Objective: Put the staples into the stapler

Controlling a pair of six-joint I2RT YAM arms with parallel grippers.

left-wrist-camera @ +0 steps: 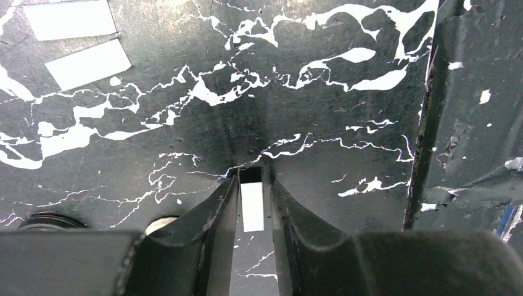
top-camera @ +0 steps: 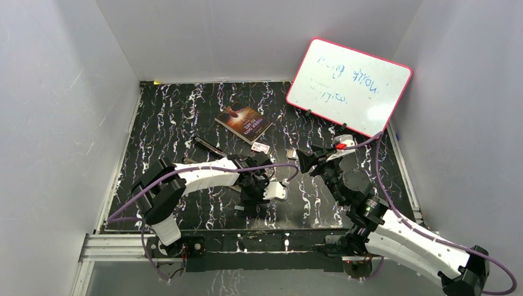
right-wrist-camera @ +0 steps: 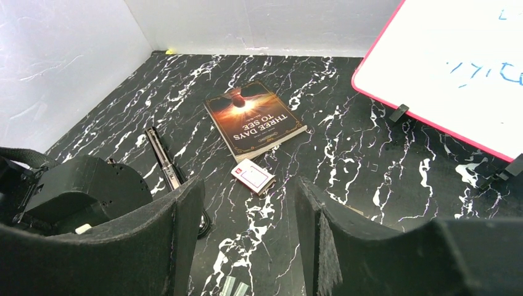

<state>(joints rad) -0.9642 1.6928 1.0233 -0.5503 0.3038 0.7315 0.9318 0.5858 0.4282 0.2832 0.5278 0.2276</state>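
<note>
staples (left-wrist-camera: 251, 206): 1 silver strip lying flat, 2 more apart | stapler (right-wrist-camera: 161, 157): black, slim, lying flat

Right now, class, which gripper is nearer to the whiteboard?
Right. The right gripper hangs close on the near side of the whiteboard; the left gripper is farther off, beyond the right gripper.

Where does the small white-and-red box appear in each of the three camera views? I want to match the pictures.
Top external: the small white-and-red box lies near the centre, just on the arms' side of the book.
Left wrist: not in it.
Right wrist: the box lies at the centre, just below the book.
Shared landmark: the book, seen in the top external and right wrist views.
</note>
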